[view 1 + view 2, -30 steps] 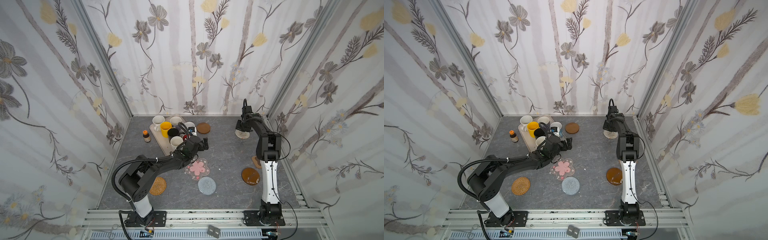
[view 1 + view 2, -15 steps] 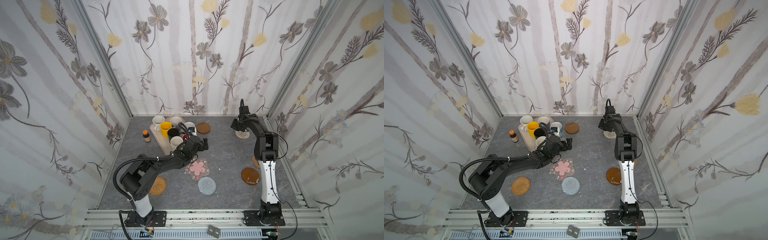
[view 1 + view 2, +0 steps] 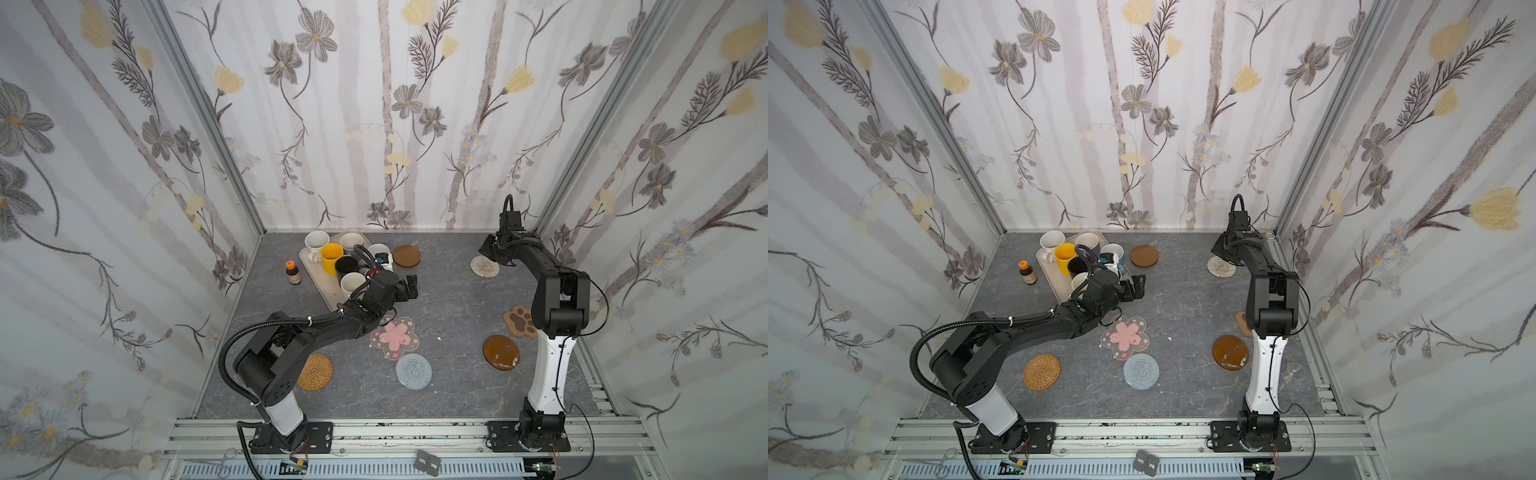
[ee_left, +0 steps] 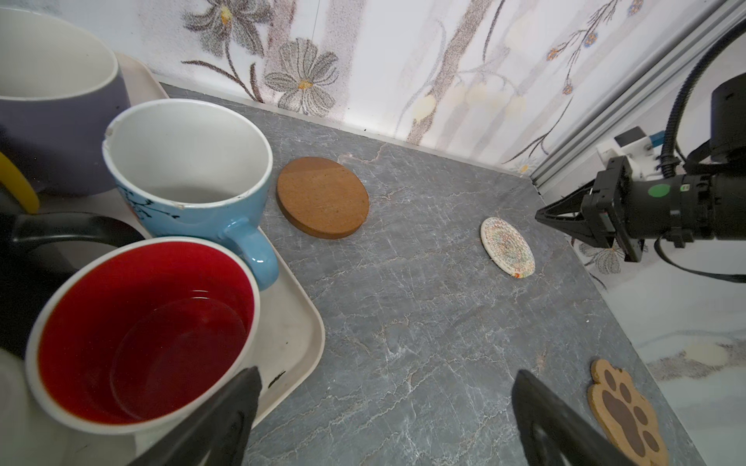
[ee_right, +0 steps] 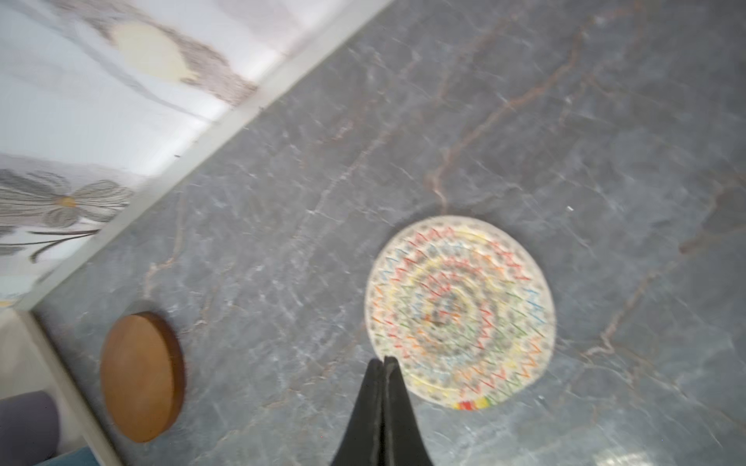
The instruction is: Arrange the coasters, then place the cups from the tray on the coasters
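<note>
The surface [image 3: 449, 299] carries the tray [image 4: 298, 343] far left, cups [image 3: 332, 257] crowded on it, with the left gripper [image 4: 387, 373] spread wide beside it. Far right, the right gripper [image 5: 383, 359], pressed together, hovers at the rim of the cream woven coaster [image 5: 460, 322]. I'd push slowly, tips kept low.

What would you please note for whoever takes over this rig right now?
Left gripper: open, empty, at the large beige tray's corner.
Right gripper: shut, empty, tips at the cream woven round coaster's edge.
Spread on the grey table: brown wood disc, brown paw, amber disc, pink blossom, grey-blue crochet and tan rattan coasters.
Done: nothing visibly; the handled mugs crowd the tray, no coaster bears one.
Left: arrange coasters, place every mug.
</note>
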